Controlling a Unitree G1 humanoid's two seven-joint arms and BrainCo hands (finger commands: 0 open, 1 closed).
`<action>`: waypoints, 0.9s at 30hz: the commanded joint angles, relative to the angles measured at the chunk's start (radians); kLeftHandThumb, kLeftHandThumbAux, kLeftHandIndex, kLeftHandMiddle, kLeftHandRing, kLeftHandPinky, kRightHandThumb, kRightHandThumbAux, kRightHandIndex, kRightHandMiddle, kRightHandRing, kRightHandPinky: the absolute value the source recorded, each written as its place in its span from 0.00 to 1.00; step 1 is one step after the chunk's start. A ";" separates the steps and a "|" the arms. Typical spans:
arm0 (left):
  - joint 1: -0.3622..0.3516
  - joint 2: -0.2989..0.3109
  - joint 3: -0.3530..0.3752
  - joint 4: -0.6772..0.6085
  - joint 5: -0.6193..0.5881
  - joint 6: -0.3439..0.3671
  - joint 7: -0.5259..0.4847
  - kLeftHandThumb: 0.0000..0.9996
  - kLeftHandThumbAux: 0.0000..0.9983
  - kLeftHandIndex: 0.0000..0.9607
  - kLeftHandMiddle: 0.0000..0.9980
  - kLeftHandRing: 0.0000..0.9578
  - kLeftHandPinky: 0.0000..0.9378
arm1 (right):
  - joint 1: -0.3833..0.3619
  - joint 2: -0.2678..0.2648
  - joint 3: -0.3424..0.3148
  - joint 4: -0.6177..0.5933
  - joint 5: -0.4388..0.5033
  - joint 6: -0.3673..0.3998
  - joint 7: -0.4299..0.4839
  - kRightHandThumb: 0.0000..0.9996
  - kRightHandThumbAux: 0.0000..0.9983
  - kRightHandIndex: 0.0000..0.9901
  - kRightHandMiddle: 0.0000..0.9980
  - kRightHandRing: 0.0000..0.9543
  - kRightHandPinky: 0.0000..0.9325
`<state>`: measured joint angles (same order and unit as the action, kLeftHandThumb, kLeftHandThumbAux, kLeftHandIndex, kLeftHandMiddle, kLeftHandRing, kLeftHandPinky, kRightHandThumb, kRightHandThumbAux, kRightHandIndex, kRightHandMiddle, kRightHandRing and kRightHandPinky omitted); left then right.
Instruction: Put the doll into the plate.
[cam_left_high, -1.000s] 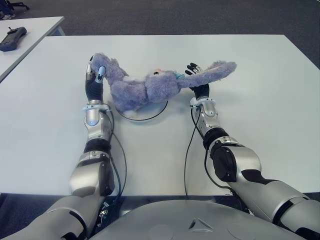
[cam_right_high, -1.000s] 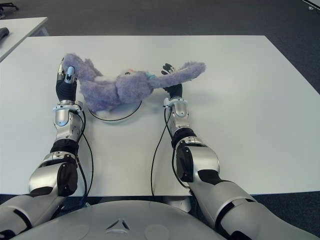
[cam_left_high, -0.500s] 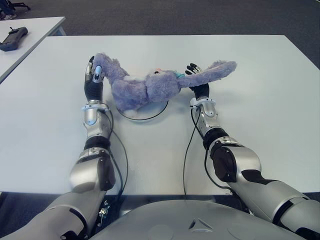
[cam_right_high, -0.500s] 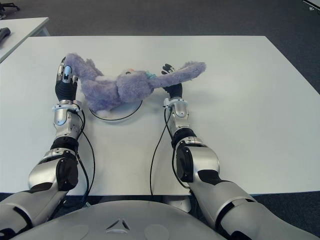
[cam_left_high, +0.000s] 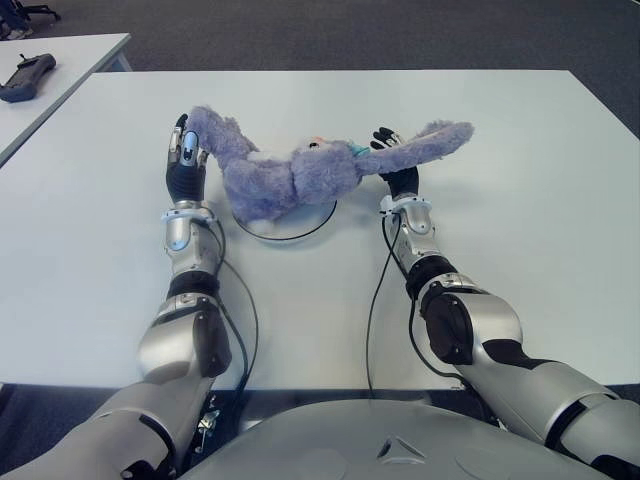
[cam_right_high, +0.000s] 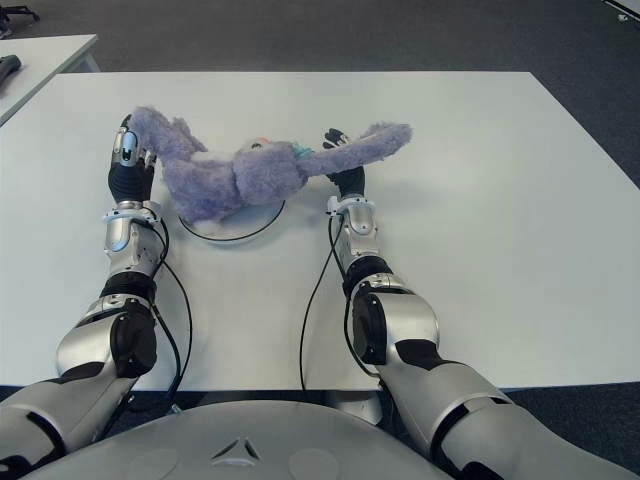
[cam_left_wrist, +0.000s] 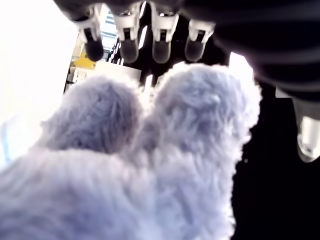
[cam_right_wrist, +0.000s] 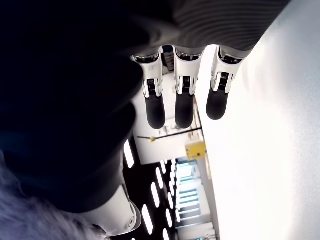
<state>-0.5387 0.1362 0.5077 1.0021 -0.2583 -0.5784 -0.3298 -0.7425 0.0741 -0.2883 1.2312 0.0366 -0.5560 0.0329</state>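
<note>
The purple doll (cam_left_high: 300, 175) is laid across the plate (cam_left_high: 300, 228), toward the tabletop's (cam_left_high: 520, 230) far edge. Both the left hand (cam_left_high: 184, 165) and right hand (cam_left_high: 395, 160) are seen spread wide beside it, nothing gripped.

The doll (cam_left_high: 300, 172) is a shaggy lavender-purple all over, with a paler, whitish patch on its back and small spots of teal and orange near its head. The plate (cam_left_high: 300, 226) beneath it is white with a thin dark rim. The table (cam_left_high: 520, 200) is plain white, and the floor (cam_left_high: 350, 30) beyond it is dark grey carpet. The left hand (cam_left_high: 184, 165) and right hand (cam_left_high: 396, 165) are black, with silver at the fingers of the left; the arms are glossy silver with black joints and black cables. A dark blue-black remote (cam_left_high: 24, 77) lies on a second white table (cam_left_high: 70, 55).
</note>
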 joint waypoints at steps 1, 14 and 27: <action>0.278 -0.205 0.042 0.240 -0.073 0.042 -0.045 0.00 0.45 0.00 0.06 0.03 0.01 | 0.235 0.084 -0.015 0.117 0.011 0.039 -0.019 0.30 0.91 0.18 0.19 0.17 0.18; 0.261 -0.204 0.017 0.248 -0.044 0.128 -0.003 0.00 0.43 0.00 0.04 0.01 0.01 | 0.237 0.093 -0.019 0.116 0.016 0.036 -0.024 0.35 0.91 0.21 0.20 0.18 0.17; 0.270 -0.230 -0.021 0.232 -0.024 0.203 -0.092 0.00 0.40 0.00 0.00 0.00 0.00 | 0.239 0.091 -0.019 0.117 0.017 0.045 -0.018 0.36 0.92 0.19 0.21 0.19 0.18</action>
<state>-0.5570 0.1313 0.5085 1.0311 -0.2653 -0.4203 -0.3745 -0.7415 0.0744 -0.2892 1.2309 0.0370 -0.5587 0.0260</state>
